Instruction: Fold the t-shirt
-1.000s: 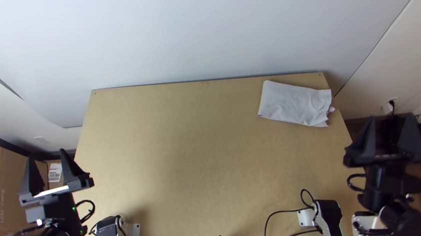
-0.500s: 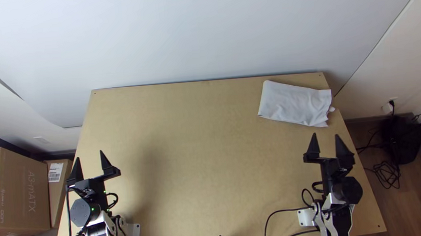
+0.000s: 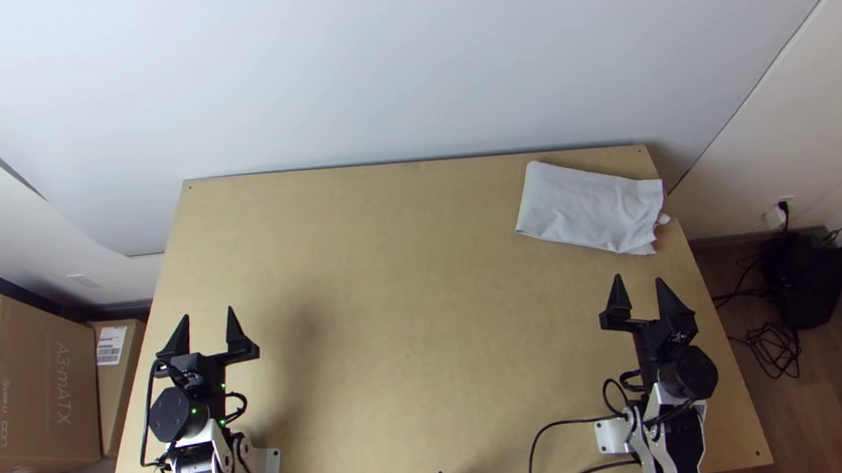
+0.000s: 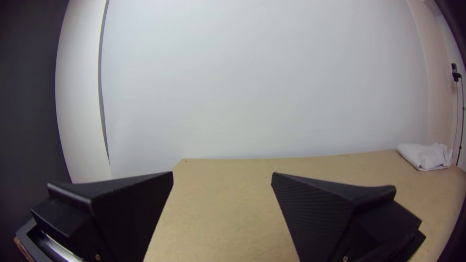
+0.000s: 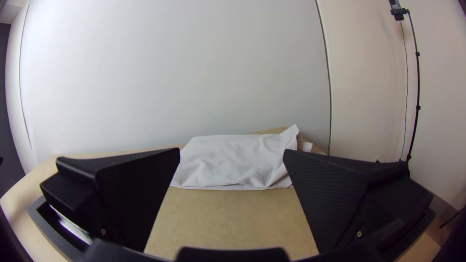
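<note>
The white t-shirt [image 3: 591,207] lies as a flat folded bundle at the table's far right corner, its right end uneven and slightly rumpled. My left gripper [image 3: 207,322] stands open near the table's left edge, well away from the cloth. On the right side, my right gripper [image 3: 640,289] is open too, nearer the arms' bases than the cloth. In the left wrist view the t-shirt [image 4: 425,156] lies far off, beyond the left gripper [image 4: 222,175]. The right wrist view has the t-shirt [image 5: 233,162] beyond the parted fingers of the right gripper [image 5: 231,153].
The wooden table [image 3: 406,298] has bare surface across its middle and left. Cables [image 3: 576,423] lie along its near edge. Cardboard boxes [image 3: 37,387] stand past its left side, and a black bag [image 3: 807,276] with cords lies on the floor at the right.
Both arms have swung inward from outside the table's sides, and their grippers are now lower, over the near left and near right of the table. The cloth has not moved.
</note>
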